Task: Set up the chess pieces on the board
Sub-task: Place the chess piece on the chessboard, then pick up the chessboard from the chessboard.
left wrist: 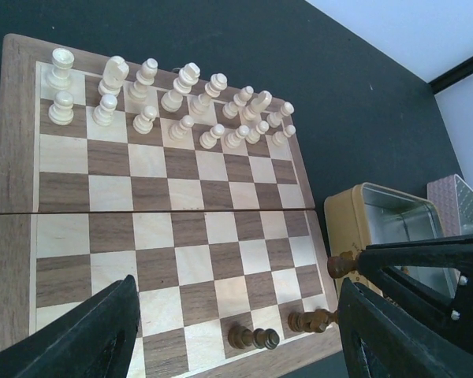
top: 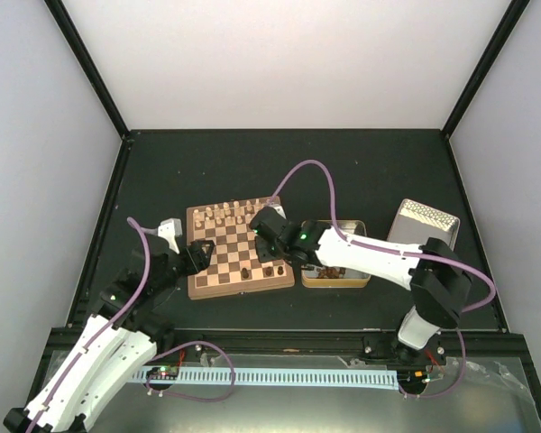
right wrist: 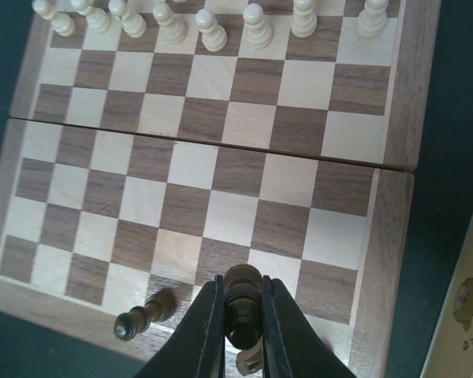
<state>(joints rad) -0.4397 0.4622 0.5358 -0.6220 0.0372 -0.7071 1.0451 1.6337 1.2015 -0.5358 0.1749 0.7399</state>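
Observation:
The board [top: 218,281] lies at mid-table, with cream chessmen in two rows along its far side [left wrist: 173,101]. Two dark chess pieces stand on its near row [left wrist: 252,337] [left wrist: 311,320]; one of them also shows in the right wrist view [right wrist: 146,315]. My right gripper [right wrist: 243,315] hangs over the board's near right corner [top: 269,245], shut on another dark chess piece [right wrist: 243,303], which also shows in the left wrist view [left wrist: 340,265]. My left gripper [top: 198,255] is open at the board's left edge, with only squares between its fingers [left wrist: 87,339].
A gold metal tin [top: 335,269] with more pieces inside sits right of the board, close to its edge [left wrist: 378,220]. A grey basket lies farther right. The right arm's forearm crosses above the tin. A purple cable arcs over the board's far right corner.

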